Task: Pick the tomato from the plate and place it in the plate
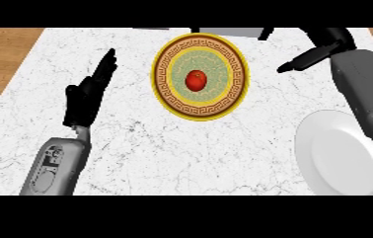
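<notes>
The right hand (315, 54), fingers straight and holding nothing at the upper right, hangs apart from the tomato (196, 80) centred on the patterned plate (167, 59), so a slanted reach might roll it off before reaching the white plate (331, 155); the left hand (91, 91) rests open mid-left.

Left hand (89, 91) rests open; right hand (320, 52) extends straight fingers.
</notes>
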